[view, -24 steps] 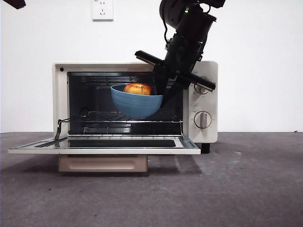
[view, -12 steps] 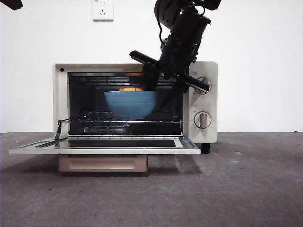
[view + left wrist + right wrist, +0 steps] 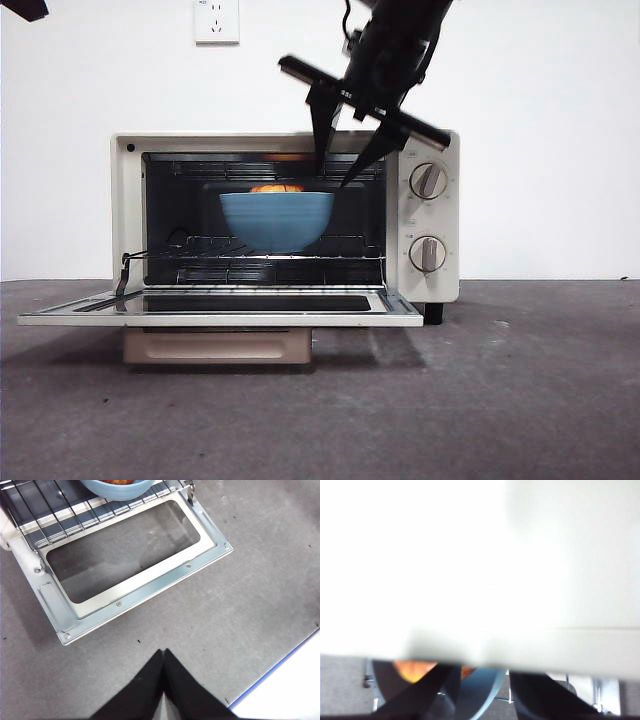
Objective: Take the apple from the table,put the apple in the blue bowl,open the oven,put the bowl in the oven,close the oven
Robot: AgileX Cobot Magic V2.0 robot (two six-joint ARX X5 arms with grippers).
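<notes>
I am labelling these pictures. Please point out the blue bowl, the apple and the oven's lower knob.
blue bowl (image 3: 276, 220): front view, middle of its outer wall.
apple (image 3: 277, 188): front view, orange top showing above the bowl's rim.
lower knob (image 3: 428, 254): front view, centre of the knob's face.

The right end effector (image 3: 335, 168) is matte black: two tapering pointed jaws under a flat crossbar, with a thin black cable looping above. The left end effector (image 3: 163, 652) shows two plain black wedge jaws.
</notes>
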